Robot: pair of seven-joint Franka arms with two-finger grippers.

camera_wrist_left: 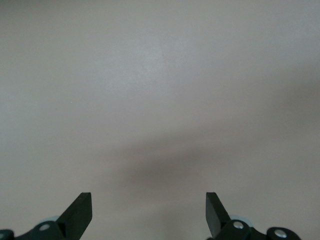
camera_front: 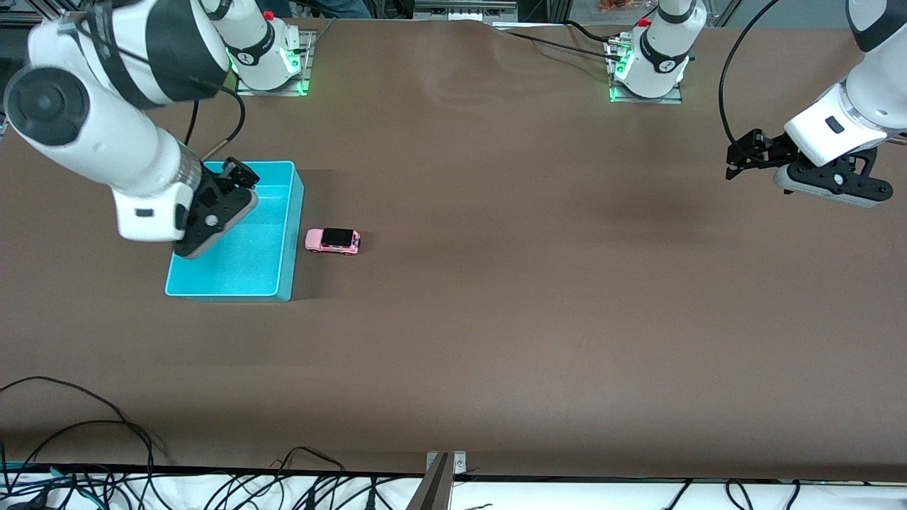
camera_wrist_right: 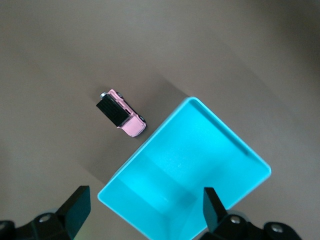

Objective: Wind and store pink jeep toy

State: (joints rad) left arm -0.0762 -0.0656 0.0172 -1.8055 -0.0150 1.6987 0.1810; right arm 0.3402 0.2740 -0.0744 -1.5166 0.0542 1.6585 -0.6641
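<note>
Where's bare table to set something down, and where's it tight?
Bare: the brown table from the pink jeep toy toward the left arm's end, and everything nearer the front camera. Crowded: the jeep sits close beside the turquoise bin, with the open right end effector over the bin.

I can make out no readable text, label, brand or number on anything in my views.

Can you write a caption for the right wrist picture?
Open right hand over a turquoise bin, pink toy car beside it.
</note>
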